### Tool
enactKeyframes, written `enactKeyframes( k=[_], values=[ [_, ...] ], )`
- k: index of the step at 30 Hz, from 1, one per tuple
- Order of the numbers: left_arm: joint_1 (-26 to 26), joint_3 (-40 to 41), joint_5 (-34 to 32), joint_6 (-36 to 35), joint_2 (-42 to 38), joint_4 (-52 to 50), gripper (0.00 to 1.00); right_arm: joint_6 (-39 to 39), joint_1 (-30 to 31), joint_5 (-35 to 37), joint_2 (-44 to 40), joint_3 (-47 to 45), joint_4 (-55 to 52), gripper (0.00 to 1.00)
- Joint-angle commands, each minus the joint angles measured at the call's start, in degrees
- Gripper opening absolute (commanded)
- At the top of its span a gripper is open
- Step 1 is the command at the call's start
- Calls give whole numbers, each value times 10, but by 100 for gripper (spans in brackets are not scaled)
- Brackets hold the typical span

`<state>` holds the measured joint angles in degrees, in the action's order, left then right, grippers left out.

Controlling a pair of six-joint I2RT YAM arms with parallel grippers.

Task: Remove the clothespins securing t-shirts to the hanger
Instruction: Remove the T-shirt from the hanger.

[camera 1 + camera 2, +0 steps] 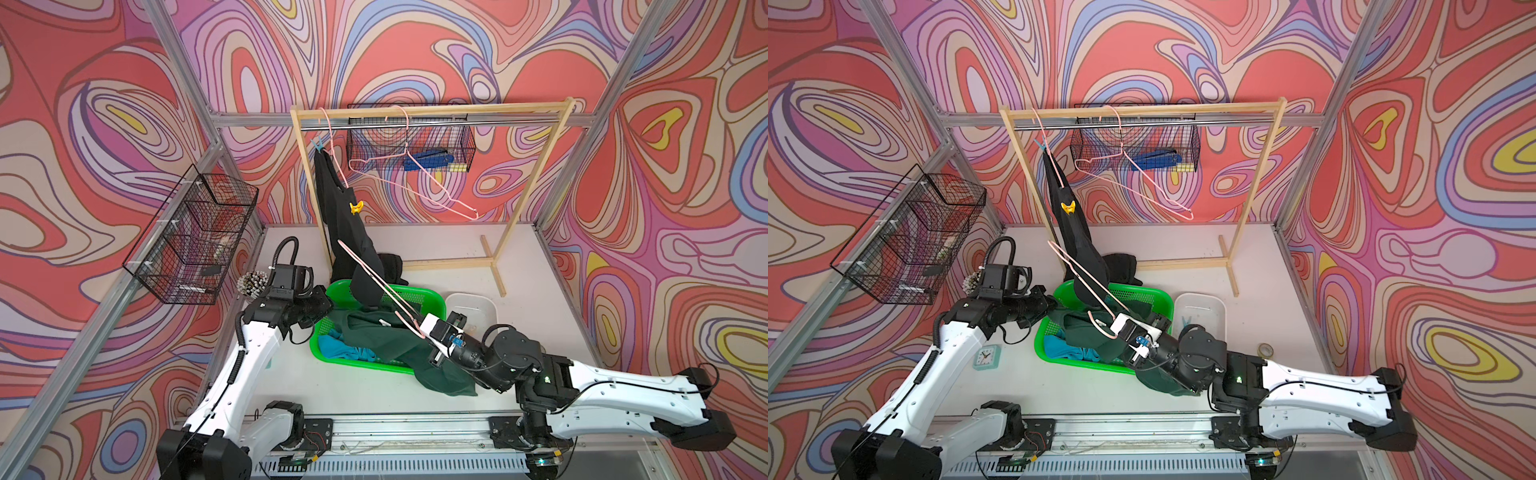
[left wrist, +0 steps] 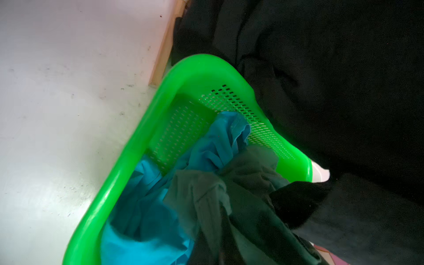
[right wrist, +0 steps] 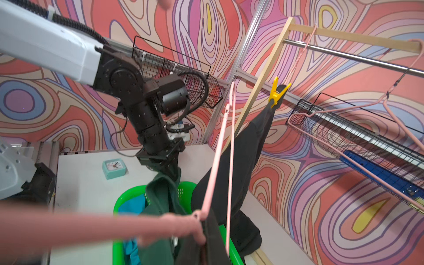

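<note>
The black t-shirt (image 1: 345, 224) hangs from the rack, up and beyond the right gripper (image 1: 417, 329). Its lower end reaches the green basket (image 2: 197, 66) beneath both grippers. The dark green t-shirt (image 1: 386, 338) spills over the basket, and the left gripper (image 3: 168, 171) is closed on a fold of it. The turquoise t-shirt (image 2: 142, 206) lies below that gripper. The right gripper is clamped on a pink hanger (image 3: 215, 158). A yellow clothespin (image 1: 356, 206) and a light blue clothespin (image 1: 318, 144) pinch the black shirt, high above the right gripper.
</note>
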<state>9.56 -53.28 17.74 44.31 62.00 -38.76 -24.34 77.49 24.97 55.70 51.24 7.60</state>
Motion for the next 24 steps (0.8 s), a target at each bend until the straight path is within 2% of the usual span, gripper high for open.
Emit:
enactKeyframes(
  k=[1,4,6,11,14,20,21,24],
  values=[
    [26,25,-17,-1,4,40,0,-19,-7,13,42,37,109,0],
    [42,39,-17,-6,17,53,4,-18,-12,12,91,71,130,0],
    [46,46,-23,-14,20,58,11,-16,-16,6,125,93,145,0],
    [46,45,-36,-37,10,51,50,-7,-24,10,189,144,172,0],
    [46,34,-44,-54,2,36,67,-3,-32,23,205,162,189,0],
    [46,15,-48,-89,-22,9,87,45,-59,39,159,144,163,0],
    [47,14,-48,-93,-29,5,96,51,-62,44,145,133,162,0],
    [57,10,-58,-97,-60,4,100,70,-65,66,94,100,137,0]
  ],
)
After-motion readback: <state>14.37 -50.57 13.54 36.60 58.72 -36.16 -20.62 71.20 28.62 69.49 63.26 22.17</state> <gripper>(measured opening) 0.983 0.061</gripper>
